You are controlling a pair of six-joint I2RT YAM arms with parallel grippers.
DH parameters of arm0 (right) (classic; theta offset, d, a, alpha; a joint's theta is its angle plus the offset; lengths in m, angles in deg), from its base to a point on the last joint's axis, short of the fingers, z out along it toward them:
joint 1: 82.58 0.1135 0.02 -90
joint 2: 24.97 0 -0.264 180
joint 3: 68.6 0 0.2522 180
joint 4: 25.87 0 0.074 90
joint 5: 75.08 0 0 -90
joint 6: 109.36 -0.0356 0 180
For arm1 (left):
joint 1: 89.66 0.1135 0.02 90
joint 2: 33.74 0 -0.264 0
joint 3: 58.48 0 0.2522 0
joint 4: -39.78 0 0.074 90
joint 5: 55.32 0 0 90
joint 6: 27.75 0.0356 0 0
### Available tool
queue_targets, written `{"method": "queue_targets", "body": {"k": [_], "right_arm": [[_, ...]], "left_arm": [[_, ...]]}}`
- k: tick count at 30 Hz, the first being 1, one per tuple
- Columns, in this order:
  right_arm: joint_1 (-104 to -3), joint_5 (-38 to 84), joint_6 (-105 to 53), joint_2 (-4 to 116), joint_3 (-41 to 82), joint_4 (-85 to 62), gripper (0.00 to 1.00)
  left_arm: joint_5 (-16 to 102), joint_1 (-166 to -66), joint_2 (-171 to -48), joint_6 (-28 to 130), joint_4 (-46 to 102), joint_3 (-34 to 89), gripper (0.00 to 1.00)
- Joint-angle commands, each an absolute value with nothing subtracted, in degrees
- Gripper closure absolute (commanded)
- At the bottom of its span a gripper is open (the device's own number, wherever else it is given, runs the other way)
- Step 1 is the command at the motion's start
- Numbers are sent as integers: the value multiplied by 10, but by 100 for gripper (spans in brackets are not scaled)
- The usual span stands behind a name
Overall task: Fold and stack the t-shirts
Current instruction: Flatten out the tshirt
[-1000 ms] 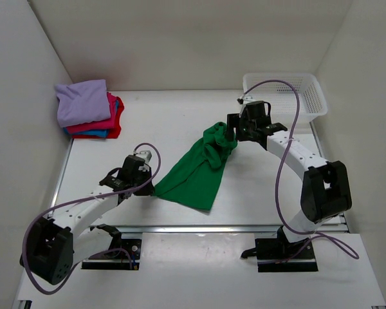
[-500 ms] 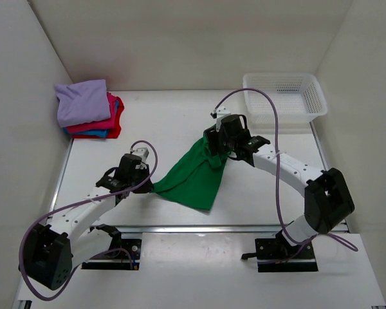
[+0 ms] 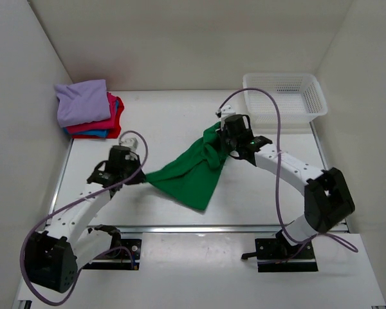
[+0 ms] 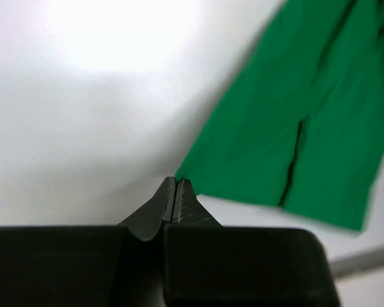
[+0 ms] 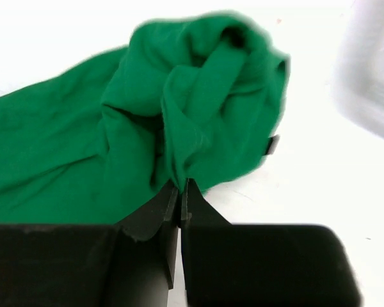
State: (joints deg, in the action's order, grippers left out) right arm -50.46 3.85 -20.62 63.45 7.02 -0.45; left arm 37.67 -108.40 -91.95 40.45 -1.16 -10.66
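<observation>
Top view: the green t-shirt (image 3: pixel 192 172) is stretched between both sets of jaws. One corner is pinched by the left gripper (image 3: pixel 143 176) and the bunched end is clamped by the right gripper (image 3: pixel 223 143). The folded stack (image 3: pixel 89 111) is parked well beyond the left jaws.

Left wrist: jaws are clenched, with the shirt corner caught right at the tips.

Right wrist: jaws are squeezed onto a fold, with cloth heaped just ahead of them.

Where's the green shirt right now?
In the top view, the green t-shirt lies crumpled in the middle of the table, nearer the front than the folded stack at far left and the white basket at far right.
</observation>
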Motion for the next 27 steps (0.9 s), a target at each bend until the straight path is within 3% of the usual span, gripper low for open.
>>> {"method": "queue_targets", "body": {"k": [1, 7, 13, 27], "right_arm": [[-547, 80, -209, 504, 119, -23, 100], [-720, 209, -224, 384, 171, 37, 100], [-948, 312, -262, 284, 155, 27, 100], [-943, 105, -249, 228, 104, 72, 100]], "left_arm": [[385, -984, -881, 454, -17, 28, 100], [251, -918, -934, 534, -80, 249, 100], [212, -865, -960, 536, -83, 346, 100], [66, -885, -941, 596, -73, 438, 100]]}}
